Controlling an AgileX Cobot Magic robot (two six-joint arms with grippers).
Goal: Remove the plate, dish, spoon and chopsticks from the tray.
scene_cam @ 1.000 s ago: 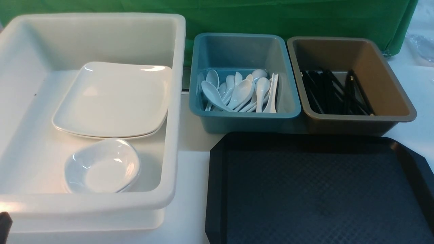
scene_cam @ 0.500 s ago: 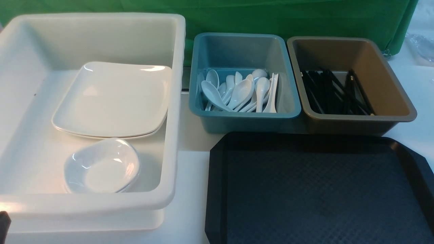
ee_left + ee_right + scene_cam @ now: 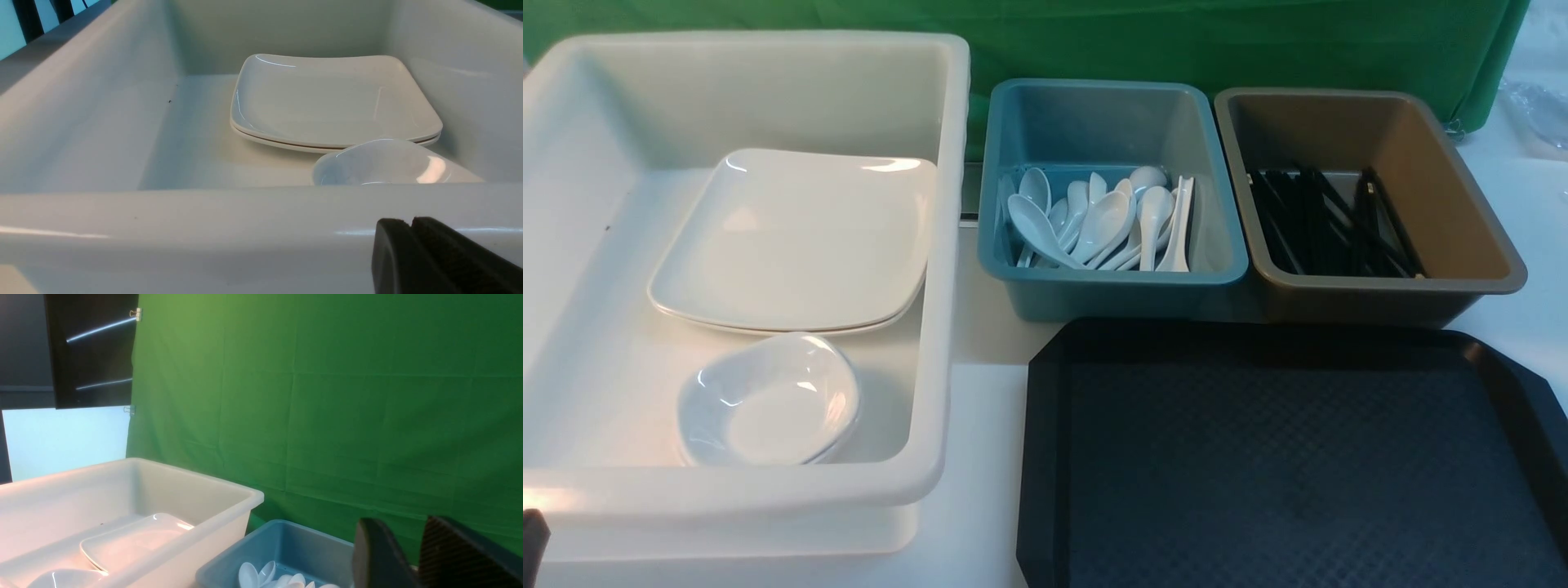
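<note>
Left gripper [image 3: 410,228] sat at lower right of its wrist view, pads together, holding nothing, just outside the white tub [image 3: 947,245]. Right gripper [image 3: 412,539]: jaws slightly apart, empty. Plate [image 3: 792,237] and dish [image 3: 768,400] lay in the tub, spoons [image 3: 1094,216] in the blue bin [image 3: 1111,278], chopsticks [image 3: 1331,220] in the brown bin [image 3: 1372,286]; tray [image 3: 1045,457] bare. Risk, as judged: a careless swing clipping the tub rim.

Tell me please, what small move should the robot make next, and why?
Probably none beyond parking the arms: the black tray shows nothing on it. The stacked plates and small dish lie in the white tub, spoons in the blue bin, chopsticks in the brown bin.
</note>
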